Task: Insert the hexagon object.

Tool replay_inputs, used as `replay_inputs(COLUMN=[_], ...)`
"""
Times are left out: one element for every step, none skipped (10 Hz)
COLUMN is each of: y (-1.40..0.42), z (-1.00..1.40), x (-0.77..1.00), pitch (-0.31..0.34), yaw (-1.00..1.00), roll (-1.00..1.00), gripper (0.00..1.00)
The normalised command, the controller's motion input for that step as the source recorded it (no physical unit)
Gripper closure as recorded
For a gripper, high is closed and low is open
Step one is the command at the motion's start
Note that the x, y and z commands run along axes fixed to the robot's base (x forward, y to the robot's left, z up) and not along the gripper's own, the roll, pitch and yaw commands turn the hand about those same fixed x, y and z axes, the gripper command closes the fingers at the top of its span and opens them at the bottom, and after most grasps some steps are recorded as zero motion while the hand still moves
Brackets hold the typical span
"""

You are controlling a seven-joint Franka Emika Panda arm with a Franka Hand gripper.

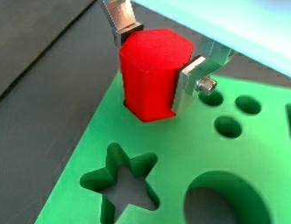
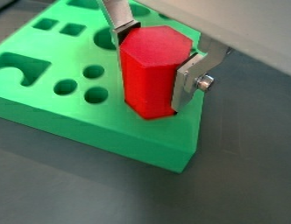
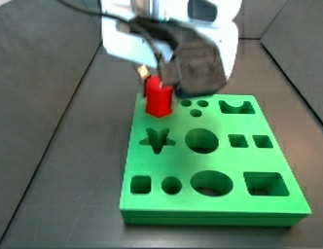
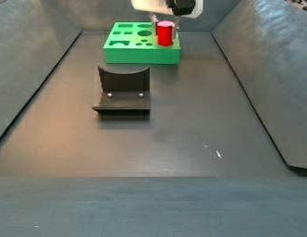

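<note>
My gripper [image 1: 156, 63] is shut on the bright red hexagon object [image 1: 148, 74]. One silver finger [image 1: 121, 26] presses each of two opposite sides. The peg stands upright with its lower end at the surface of the green board [image 1: 172, 149], close to a corner. Whether it sits in a hole is hidden by the peg itself. Both wrist views show the same hold on the peg [image 2: 145, 74] by the gripper [image 2: 155, 63]. In both side views the gripper [image 3: 154, 76] [image 4: 167, 20] hangs over the peg [image 3: 158, 97] [image 4: 165, 34] at the board's corner [image 3: 177, 163].
The board has a star hole [image 1: 127, 179], small round holes [image 1: 230, 127], a large round hole [image 1: 224, 206] and square holes [image 2: 71, 29]. The dark fixture [image 4: 123, 90] stands on the floor in front of the board [image 4: 125, 46]. Sloped grey walls bound the floor.
</note>
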Motion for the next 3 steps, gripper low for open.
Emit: replay_inputs(y=[0.0, 0.08, 0.0], z=[-0.74, -0.34, 0.0], x=[0.01, 0.0, 0.0], pitch=[-0.251, -0.25, 0.0], yaw=[0.0, 0.0, 0.0], roll=[-0.08, -0.19, -0.03], gripper=[1.0, 1.0, 1.0])
